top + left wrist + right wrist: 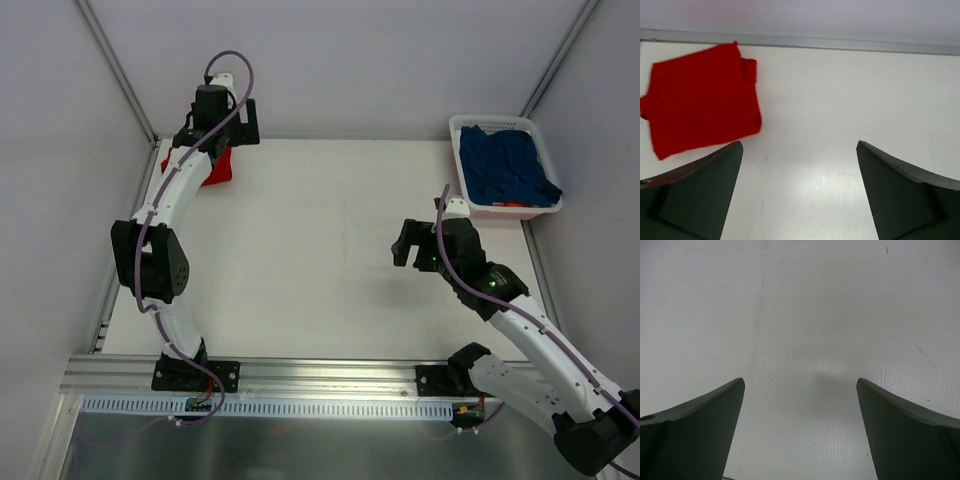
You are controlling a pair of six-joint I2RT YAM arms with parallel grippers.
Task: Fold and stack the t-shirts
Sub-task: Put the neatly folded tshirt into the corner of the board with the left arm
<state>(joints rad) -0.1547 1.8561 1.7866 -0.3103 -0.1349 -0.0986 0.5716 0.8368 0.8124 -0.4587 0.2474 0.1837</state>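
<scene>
This was a robotics lab test cell. 2 white jointed arms, left [170, 200] and right [530, 325], were bolted to an aluminium rail [320, 372] behind their fingers [403, 245]. Ahead of those lay a bare white surface [320, 250], boxed in by plain metal-framed panels [330, 60].

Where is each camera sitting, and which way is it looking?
Top external: above and behind, looking down on the table; shows left arm, right arm, red t-shirt, navy t-shirt in basket.
Left wrist: on the left arm, facing down past its open left gripper at the red t-shirt.
Right wrist: on the right arm, facing down past its open right gripper at the table.
Shared: top and left wrist both see the red t-shirt.
</scene>
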